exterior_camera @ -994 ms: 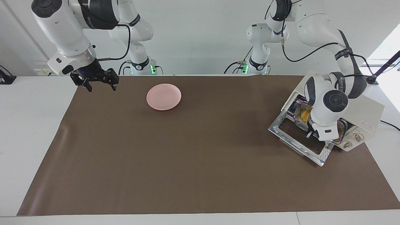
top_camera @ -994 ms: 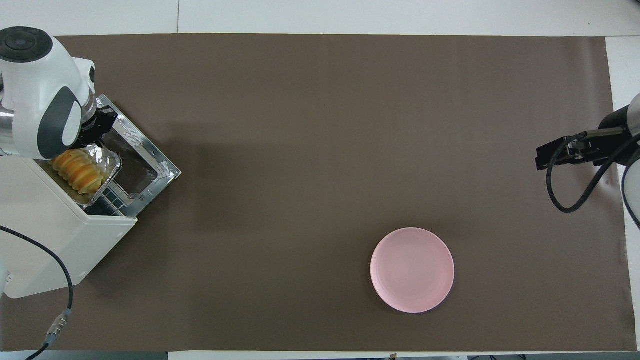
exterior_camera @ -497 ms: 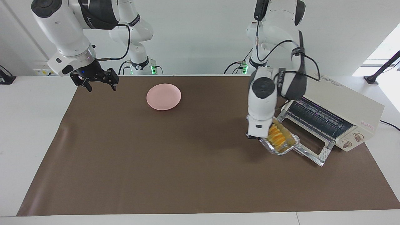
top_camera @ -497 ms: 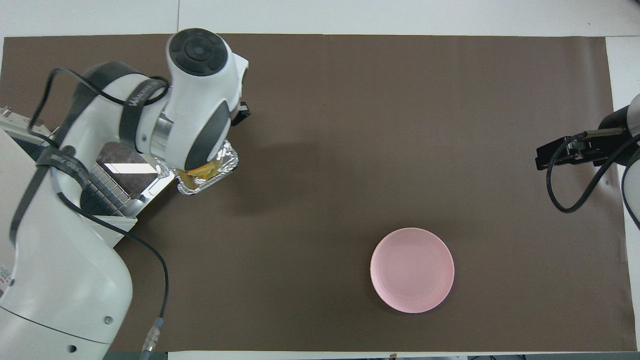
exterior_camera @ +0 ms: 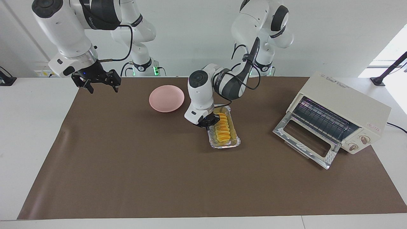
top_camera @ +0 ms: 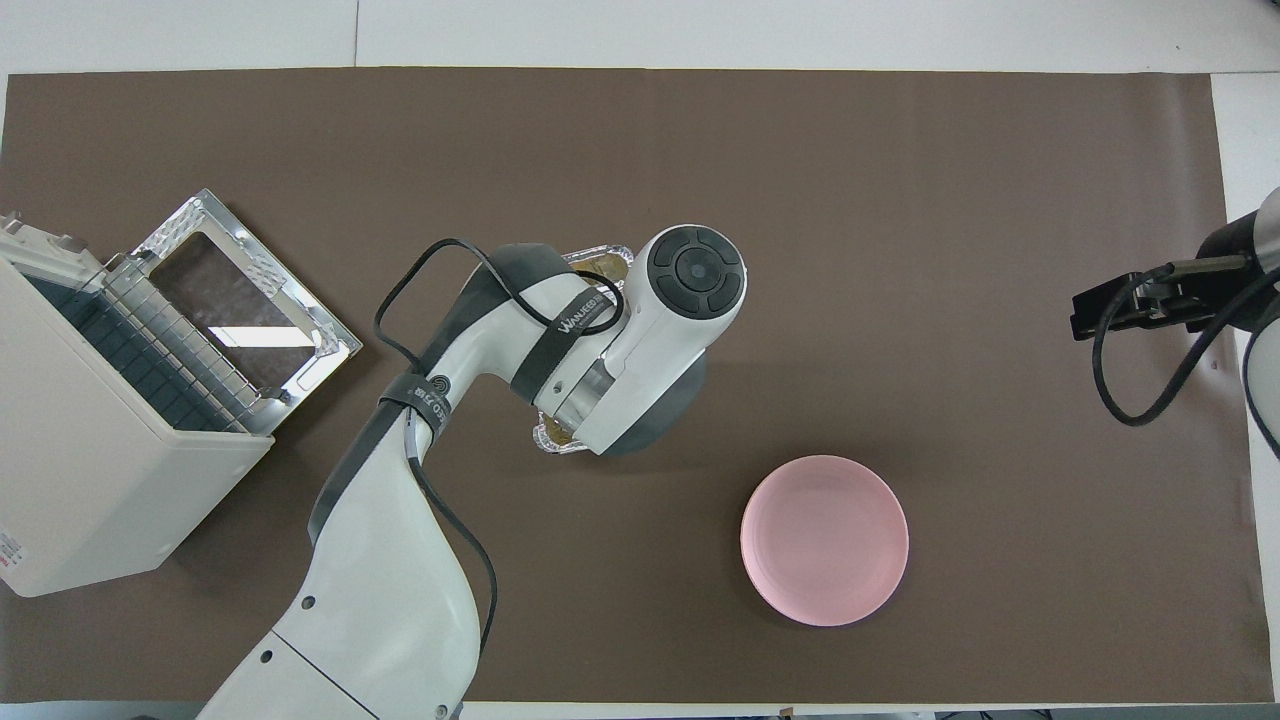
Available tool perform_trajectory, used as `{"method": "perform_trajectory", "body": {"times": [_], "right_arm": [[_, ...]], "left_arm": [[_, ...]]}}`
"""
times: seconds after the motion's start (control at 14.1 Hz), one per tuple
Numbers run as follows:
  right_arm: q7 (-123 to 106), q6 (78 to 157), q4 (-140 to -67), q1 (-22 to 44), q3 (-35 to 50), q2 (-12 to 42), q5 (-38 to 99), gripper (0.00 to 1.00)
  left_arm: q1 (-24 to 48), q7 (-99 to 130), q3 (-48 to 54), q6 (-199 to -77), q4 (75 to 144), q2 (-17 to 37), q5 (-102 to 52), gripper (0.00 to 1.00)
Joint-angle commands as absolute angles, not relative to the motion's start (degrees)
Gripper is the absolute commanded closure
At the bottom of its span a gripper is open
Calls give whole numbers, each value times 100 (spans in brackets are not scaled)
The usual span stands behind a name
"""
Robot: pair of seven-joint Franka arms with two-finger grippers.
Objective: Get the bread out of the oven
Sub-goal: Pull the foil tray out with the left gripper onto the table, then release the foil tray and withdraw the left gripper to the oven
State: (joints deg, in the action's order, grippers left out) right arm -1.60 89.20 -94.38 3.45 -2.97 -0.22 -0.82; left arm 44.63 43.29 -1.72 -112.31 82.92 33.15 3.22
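Oven (exterior_camera: 343, 108) at the left arm's end of the table (exterior_camera: 127, 178), door dropped open, wire rack bare. Bread (exterior_camera: 221, 128) out of the oven already, lying in a foil tray (exterior_camera: 233, 141) near mid-table, well apart from the oven, toward the right arm's end from it. Pink plate (exterior_camera: 166, 98) farther again from the oven than the tray, and nearer the robots.

Left end effector (exterior_camera: 208, 121) at the tray's long edge on the side away from the oven, fingertips closed tight, apparently pinching the foil rim; exact contact hard to read. In the overhead view, tray almost wholly hidden under the left arm, only its foil ends (top_camera: 598, 258) showing.

Cannot tell whether tray is down on the table or just above it; looks low, close to the surface.

Right end effector (exterior_camera: 97, 80) over the table's edge at the right arm's end, jaws wide apart, holding nothing, waiting.

Step in hand, as judged: setting-down of the tray after removal. Removal itself looks done.

Next move, as judged: lower until tray sits flat, release rim, lift straight up to avoid dragging the light foil sideways or tipping the loaf.
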Motion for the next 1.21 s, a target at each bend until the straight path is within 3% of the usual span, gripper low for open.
{"method": "perform_trajectory", "body": {"times": [0.0, 0.07, 0.14, 0.21, 0.28, 0.5, 0.78, 1.14], "right_arm": [[-97, 8851, -9501, 316, -264, -114, -105, 0], [-97, 8851, -9501, 316, -264, -114, -105, 0], [-97, 8851, -9492, 308, -264, -114, -105, 0], [-97, 8851, -9501, 308, -264, -114, -105, 0], [-97, 8851, -9501, 316, -264, -114, -105, 0], [-97, 8851, -9492, 308, -264, -114, -105, 0], [-97, 8851, -9501, 316, -264, -114, -105, 0], [-97, 8851, -9492, 316, -264, -114, -105, 0]], "left_arm": [[4561, 3860, -211, -11513, 8769, 3182, 150, 100], [4579, 3806, -167, -11548, 8867, 3121, 149, 100], [4579, 3806, -158, -11549, 8877, 3103, 141, 69], [4579, 3884, -167, -11523, 8816, 3111, 10, 5], [4597, 3902, -202, -11392, 8668, 3111, -113, 0], [4195, 3893, -281, -10609, 7999, 3051, -141, 0], [2869, 3789, -281, -9619, 8112, 1603, -141, 0], [1208, 2518, -281, -8580, 8147, 888, -105, 0]]}}
